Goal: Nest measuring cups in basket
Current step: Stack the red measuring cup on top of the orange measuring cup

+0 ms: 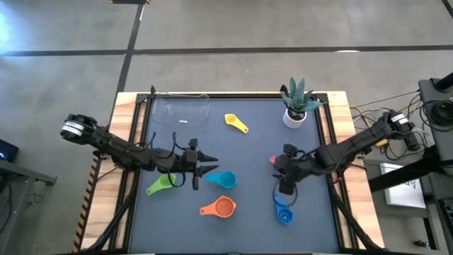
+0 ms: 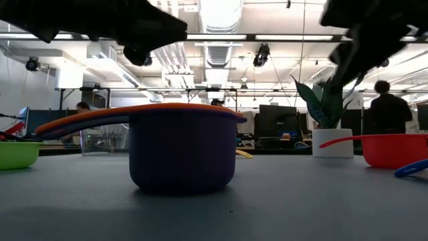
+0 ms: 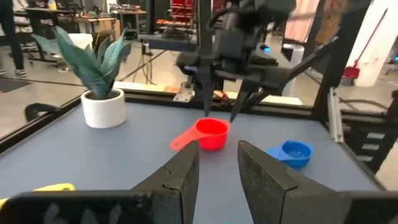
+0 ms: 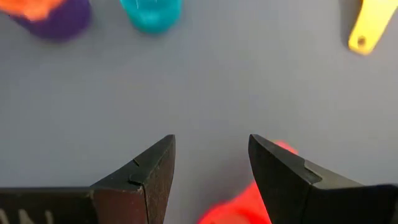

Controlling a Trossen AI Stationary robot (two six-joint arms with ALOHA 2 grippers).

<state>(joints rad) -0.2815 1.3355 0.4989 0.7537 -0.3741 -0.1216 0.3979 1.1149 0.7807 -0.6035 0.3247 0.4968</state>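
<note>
My right tool hangs with fingers apart above the red cup near the tabletop's right edge; my left tool, fingers also apart, waits mid-tabletop beside the light blue cup

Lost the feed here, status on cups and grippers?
Left gripper mostly closed by light blue cup. Right gripper open above red cup. Basket empty. Nothing in the way.

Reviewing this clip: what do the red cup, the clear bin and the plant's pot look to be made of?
The red cup looks like moulded plastic: solid colour, soft sheen, handle in one piece with the bowl. The clear bin is probably thin transparent plastic, since the mat shows through and only its rounded rim catches light. The white pot has a smooth, matte wall; ceramic or plastic, I cannot tell which.
</note>
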